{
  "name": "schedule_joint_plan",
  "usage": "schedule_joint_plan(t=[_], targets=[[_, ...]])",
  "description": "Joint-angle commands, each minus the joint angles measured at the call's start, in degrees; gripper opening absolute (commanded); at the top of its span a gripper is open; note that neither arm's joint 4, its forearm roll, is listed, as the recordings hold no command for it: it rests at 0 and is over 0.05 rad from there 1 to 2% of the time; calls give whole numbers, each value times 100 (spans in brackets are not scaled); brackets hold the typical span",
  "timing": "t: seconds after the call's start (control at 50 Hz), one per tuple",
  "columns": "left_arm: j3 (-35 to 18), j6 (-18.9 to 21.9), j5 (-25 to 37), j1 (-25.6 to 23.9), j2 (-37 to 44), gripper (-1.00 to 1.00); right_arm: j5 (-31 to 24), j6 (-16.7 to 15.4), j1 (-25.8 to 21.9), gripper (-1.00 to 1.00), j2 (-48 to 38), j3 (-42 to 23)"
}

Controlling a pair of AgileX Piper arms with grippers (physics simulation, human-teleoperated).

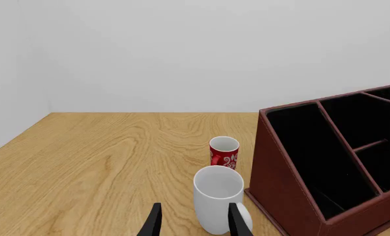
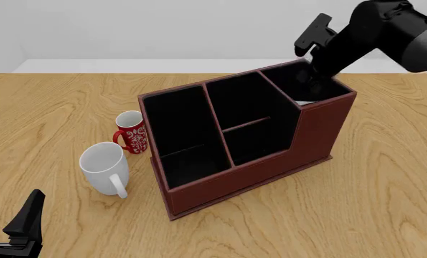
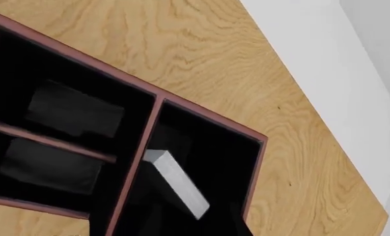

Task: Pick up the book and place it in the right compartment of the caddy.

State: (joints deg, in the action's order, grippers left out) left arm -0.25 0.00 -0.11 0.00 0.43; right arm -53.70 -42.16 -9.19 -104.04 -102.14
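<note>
Lowest in the front view, the left gripper (image 2: 13,215) hovers with fingers spread, holding nothing, left of the caddy (image 2: 271,161). Between them stand a white mug (image 2: 104,166) and red mug (image 2: 131,131). Inside the caddy's right compartment (image 2: 307,88) sits the book (image 3: 175,183); the right gripper (image 2: 310,80) reaches in, its jaws hidden, grip unclear.

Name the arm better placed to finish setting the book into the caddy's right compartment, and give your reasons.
Right. The right gripper is at the right compartment of the caddy, and the book already shows inside it. The left gripper sits at the near table edge, short of the white mug.
</note>
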Motion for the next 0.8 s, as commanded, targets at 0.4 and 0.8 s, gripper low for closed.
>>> schedule_joint_plan(t=[0.4, 0.8], targets=[[0, 0, 0, 0, 0, 100, 1940, -25, -374, 100, 2405, 3028], [0, 0, 0, 0, 0, 100, 4152, 81, -326, 100, 4188, 5310]])
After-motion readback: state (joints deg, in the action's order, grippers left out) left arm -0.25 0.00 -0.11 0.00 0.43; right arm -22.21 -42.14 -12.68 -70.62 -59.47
